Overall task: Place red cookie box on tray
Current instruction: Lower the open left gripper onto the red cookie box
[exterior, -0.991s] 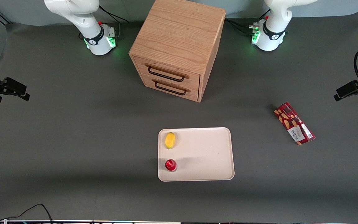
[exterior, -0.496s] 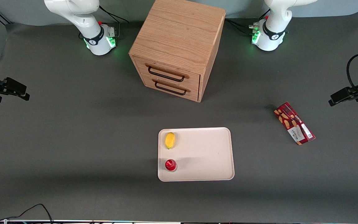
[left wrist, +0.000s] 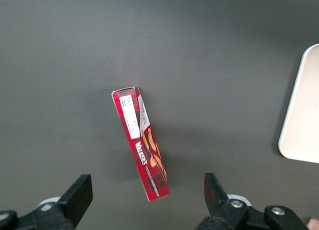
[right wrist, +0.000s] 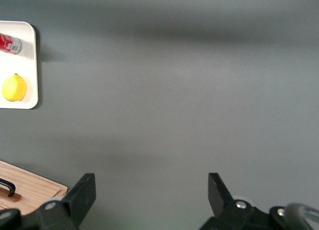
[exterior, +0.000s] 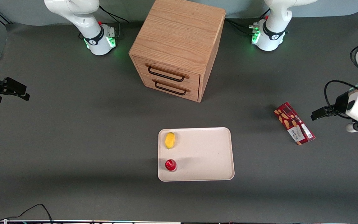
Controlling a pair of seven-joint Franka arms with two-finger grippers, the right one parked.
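Toward the working arm's end of the counter (exterior: 73, 130), well apart from the tray (exterior: 204, 174), the red cookie box (exterior: 294, 123) lies flat on bare dark surface, its long axis slanting, with the gripper (left wrist: 147, 197) just beside it, fingers (left wrist: 79, 192) spread open and empty.

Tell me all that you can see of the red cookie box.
The red cookie box is a long slim carton, apparently cardboard, in red tartan print with tan cookie pictures and a white label toward one end. It looks closed and undamaged. It lies flat on the dark table, askew, toward the working arm's end, apart from the tray. Nothing touches it but the table. The gripper hangs open above it, not yet in contact.
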